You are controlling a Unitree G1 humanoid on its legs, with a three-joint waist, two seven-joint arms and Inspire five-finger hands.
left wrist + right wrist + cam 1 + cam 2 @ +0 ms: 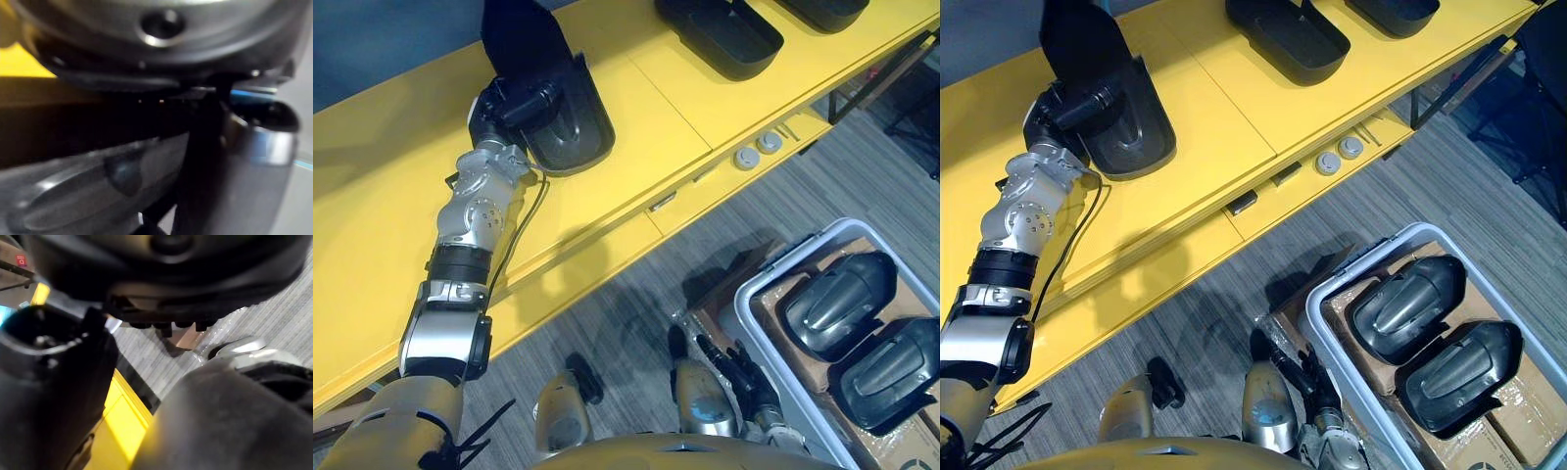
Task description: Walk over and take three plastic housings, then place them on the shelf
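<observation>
Left eye view, near to far:

- **Right hand:** The right hand [741, 377] hangs low beside the grey bin [754, 328]. Its fingers are loose and roughly straight, and it carries nothing.
- **Bin:** It sits on the floor with two housings side by side on cardboard [1518, 421], spare housing one [837, 299] and spare housing two [891, 362]. Neither hand is on them.
- **Shelf:** The yellow shelf [636, 147] runs diagonally past the bin. Two small grey round knobs [756, 150] sit on its lower front ledge.
- **Left hand:** The left arm is stretched out over the shelf. The left hand [509, 103] is opening at the near rim of the third housing [570, 122]. In the left wrist view the housing's moulded surface sits right up against the hand, which fits a grip just being released.
- **Third housing:** It sits on the shelf's left part, back from the near edge. I can't tell whether it lies fully flat.
- **Further along:** Toward the shelf's right end, the first placed housing [720, 37] and the second placed housing [824, 10] lie on the shelf, apart from each other and well apart from the third.

My read on progress is that two of three are placed and the third is at the shelf and being let go. What's left is to settle it, finish opening the left hand and pull the arm clear. The two in the bin look surplus to the count. The main risk is dragging or tipping the housing when the fingers come off.
</observation>
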